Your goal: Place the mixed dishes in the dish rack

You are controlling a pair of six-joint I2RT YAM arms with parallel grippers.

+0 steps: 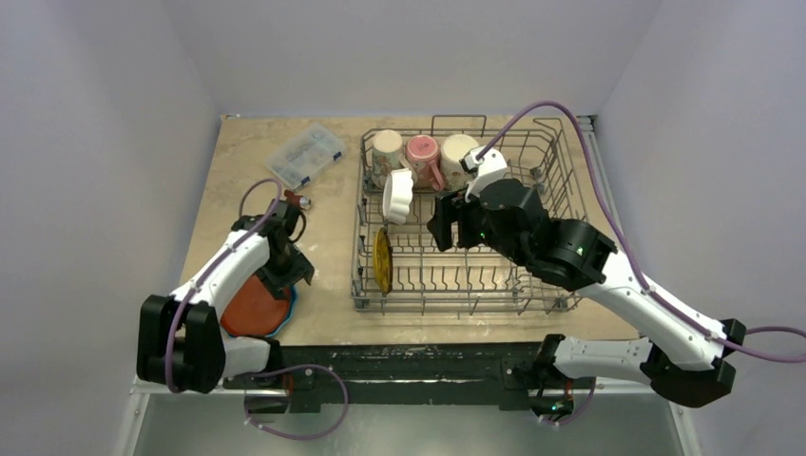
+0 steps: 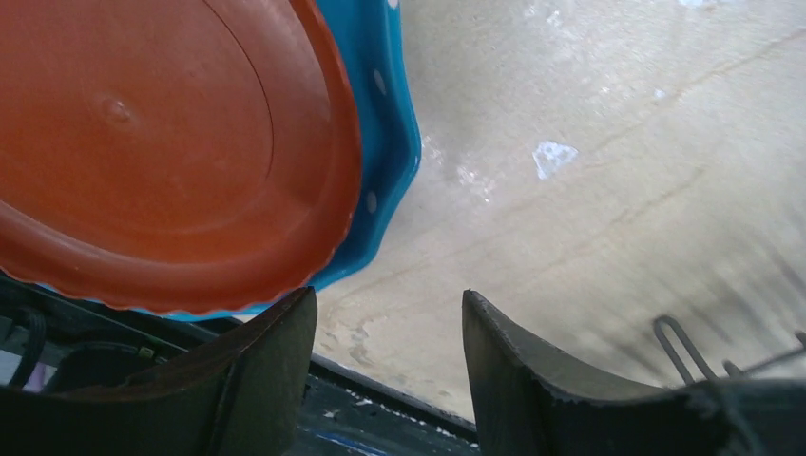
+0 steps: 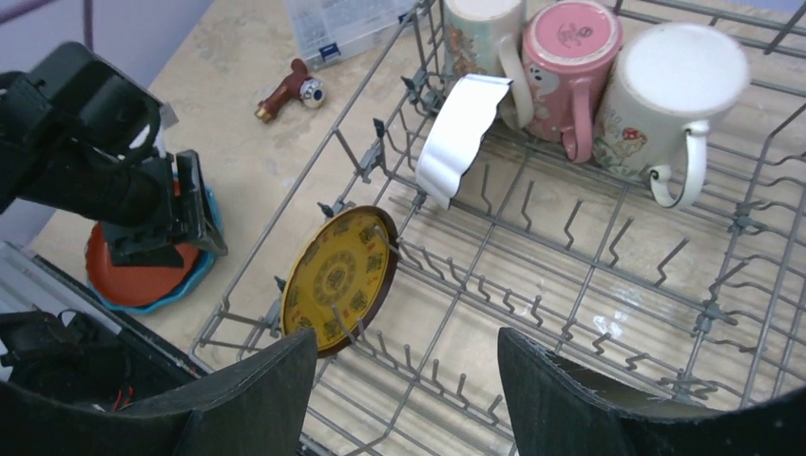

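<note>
The grey wire dish rack holds a cream mug, a pink mug and a second cream mug along its back. It also holds the white scalloped bowl on edge and the yellow-patterned plate upright at the left. The orange plate lies on the white-dotted blue plate at the table's near left. My left gripper is open and empty beside the plates' right rim. My right gripper is open and empty above the rack's middle, with the yellow plate just left of it.
A clear compartment box and a small red-brown toy figure lie at the back left of the table. The table's black front rail runs just below the stacked plates. Walls close in on both sides.
</note>
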